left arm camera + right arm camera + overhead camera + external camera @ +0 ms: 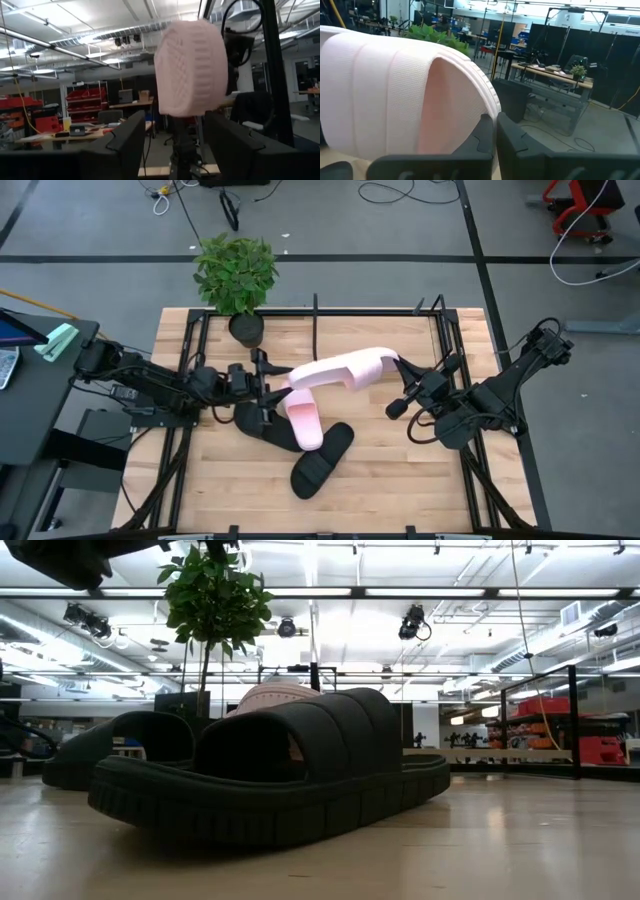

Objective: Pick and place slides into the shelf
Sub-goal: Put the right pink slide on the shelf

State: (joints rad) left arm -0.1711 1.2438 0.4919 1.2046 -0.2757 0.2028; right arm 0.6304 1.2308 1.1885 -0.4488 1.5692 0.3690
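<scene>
Writing: we can read no brand, label or lettering on any slide, on the arms or on the worktop (400,480).
Right jaws (400,366): closed on the toe edge of a pink slide (340,370), which we see raised off the worktop and stretching from these jaws toward the left arm; in the right wrist view the two dark fingers (512,140) sit nearly together against its rim.
Left jaws (262,376): part open; the raised pink slide's heel end hangs just ahead of them and fills their gap in the left wrist view.
Second pink slide (303,420): resting on top of the black slides, just beside the left jaws, under the raised one.
Black slides: one (322,460) lies on the near side of the second pink slide; the other (262,427) lies close under the left jaws.
Shelf (316,315): thin black rods along the worktop's far edge, well apart from both jaws.
Around: a potted plant (236,275) stands by the shelf's end, nearer the left jaws.
In the way: from the low view the nearer black slide blocks most of the pink one behind it.
</scene>
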